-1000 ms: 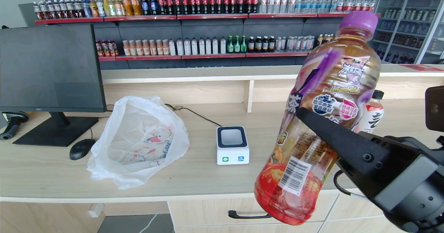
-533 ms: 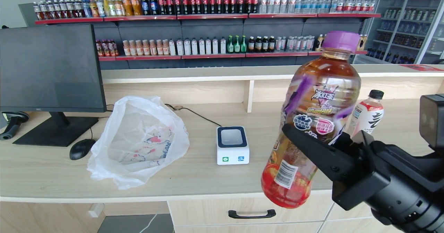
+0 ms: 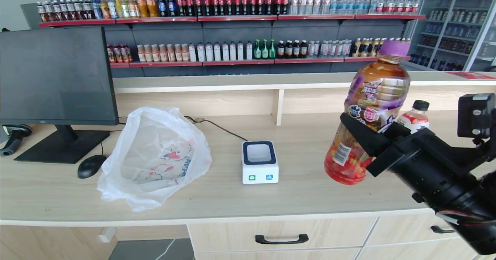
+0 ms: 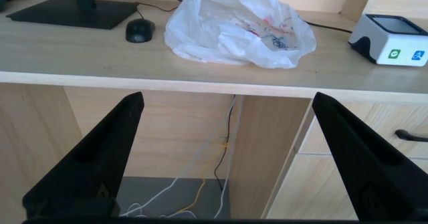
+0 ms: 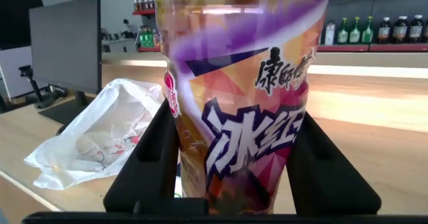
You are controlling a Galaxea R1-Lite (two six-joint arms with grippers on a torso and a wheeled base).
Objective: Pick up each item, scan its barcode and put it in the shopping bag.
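Right gripper [image 3: 368, 130]: jaws clamped on the tea bottle's [image 3: 378, 89] middle, one on each side.
Tea bottle: tilted slightly, purple cap [image 3: 394, 47] above the jaws, red base below them.
Label: purple wrap with big white characters; barcode patch [image 3: 341, 154] just under the near jaw.
Scanner [image 3: 260, 162]: well apart from the jaws, shopping bag [image 3: 155, 155] beyond it.
Left gripper [image 4: 227, 160]: jaws spread wide, counter edge [image 4: 134, 77] ahead of them.

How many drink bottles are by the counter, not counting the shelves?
2. A purple-capped bottle is held in the right end effector; a black-capped bottle stands on the counter behind it. Others may be hidden.
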